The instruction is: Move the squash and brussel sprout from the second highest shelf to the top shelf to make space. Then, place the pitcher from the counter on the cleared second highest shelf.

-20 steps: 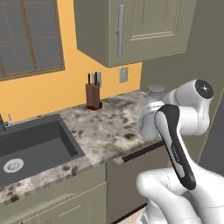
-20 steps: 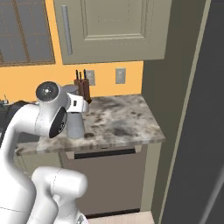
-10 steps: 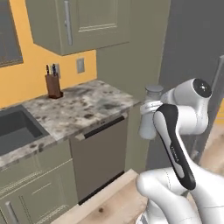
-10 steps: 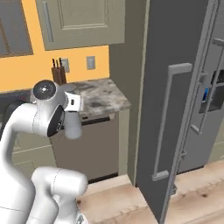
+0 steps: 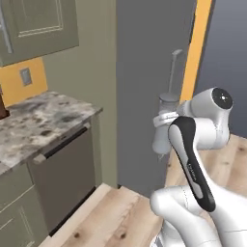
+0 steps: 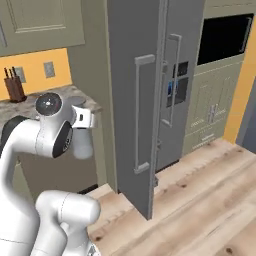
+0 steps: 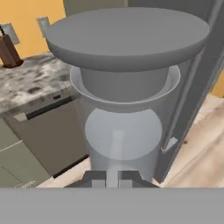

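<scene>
Pale grey pitcher [image 7: 124, 131] with a darker grey lid [image 7: 127, 37] hangs upright in the air, clenched in the claw [image 7: 113, 179] of the white robot arm [image 5: 193, 144]. It is well off the speckled stone tabletop [image 5: 38, 120], above the wooden floor [image 6: 200, 200]. Beside it stands the grey fridge [image 6: 150, 75], its open door [image 6: 132, 100] edge-on. A brown knife block [image 6: 13, 87] sits on the tabletop.

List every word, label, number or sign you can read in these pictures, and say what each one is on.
No text can be read anywhere.
White arm: a small pale mark on its dark link, too small to read.
Fridge: a dark dispenser panel with a blue patch, too blurred to read.
Pitcher, held in the shut gripper: plain, no label.
Counter, cabinets and knife block: no lettering.
</scene>
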